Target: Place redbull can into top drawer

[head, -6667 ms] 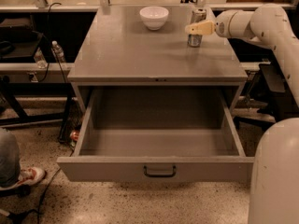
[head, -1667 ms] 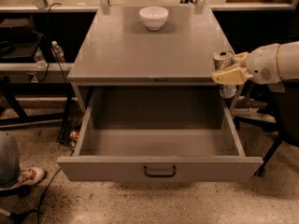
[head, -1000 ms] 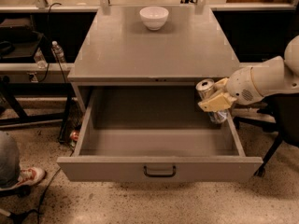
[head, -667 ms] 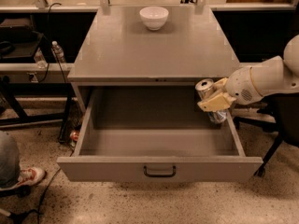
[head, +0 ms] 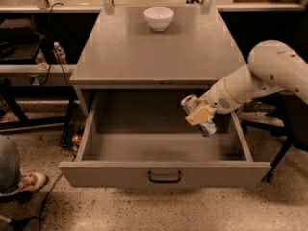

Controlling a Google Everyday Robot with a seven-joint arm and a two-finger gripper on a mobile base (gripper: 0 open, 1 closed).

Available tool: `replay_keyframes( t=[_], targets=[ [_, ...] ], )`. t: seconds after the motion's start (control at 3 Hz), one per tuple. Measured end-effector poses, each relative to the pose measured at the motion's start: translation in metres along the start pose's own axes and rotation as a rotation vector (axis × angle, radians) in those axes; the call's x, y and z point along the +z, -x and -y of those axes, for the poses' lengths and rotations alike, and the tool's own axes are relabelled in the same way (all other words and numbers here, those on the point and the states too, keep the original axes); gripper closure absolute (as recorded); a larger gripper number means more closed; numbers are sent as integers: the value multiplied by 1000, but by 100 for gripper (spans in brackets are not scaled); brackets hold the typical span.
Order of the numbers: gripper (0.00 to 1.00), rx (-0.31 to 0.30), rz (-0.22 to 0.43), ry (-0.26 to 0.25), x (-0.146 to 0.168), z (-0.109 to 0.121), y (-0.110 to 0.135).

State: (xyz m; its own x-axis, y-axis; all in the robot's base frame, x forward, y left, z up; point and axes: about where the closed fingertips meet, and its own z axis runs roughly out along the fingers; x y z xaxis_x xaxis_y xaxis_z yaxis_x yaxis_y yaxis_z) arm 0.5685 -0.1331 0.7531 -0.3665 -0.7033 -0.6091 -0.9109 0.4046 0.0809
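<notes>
The top drawer [head: 163,174] of the grey cabinet stands pulled wide open, its dark bar handle centred on the front panel. My gripper [head: 198,115] reaches in from the right and is shut on the redbull can [head: 208,127], a slim silver can. It holds the can tilted, top toward the left, inside the drawer's right half above the drawer floor. The tan fingers [head: 197,113] cover the can's middle.
A white bowl [head: 159,18] sits at the back of the cabinet top [head: 159,52]. A small red can [head: 76,139] lies on the floor left of the drawer. A person's shoe [head: 26,182] is at lower left. Shelves and cables stand to the left.
My gripper has carried the can from the cabinet top off its right edge, then left and down into the open drawer. The can has tilted further.
</notes>
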Motion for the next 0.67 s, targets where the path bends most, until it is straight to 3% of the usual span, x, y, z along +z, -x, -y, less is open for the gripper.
replay_keyframes(
  t=[0.67],
  targets=[
    [100,48,-125,14,54,-5,4]
  ],
)
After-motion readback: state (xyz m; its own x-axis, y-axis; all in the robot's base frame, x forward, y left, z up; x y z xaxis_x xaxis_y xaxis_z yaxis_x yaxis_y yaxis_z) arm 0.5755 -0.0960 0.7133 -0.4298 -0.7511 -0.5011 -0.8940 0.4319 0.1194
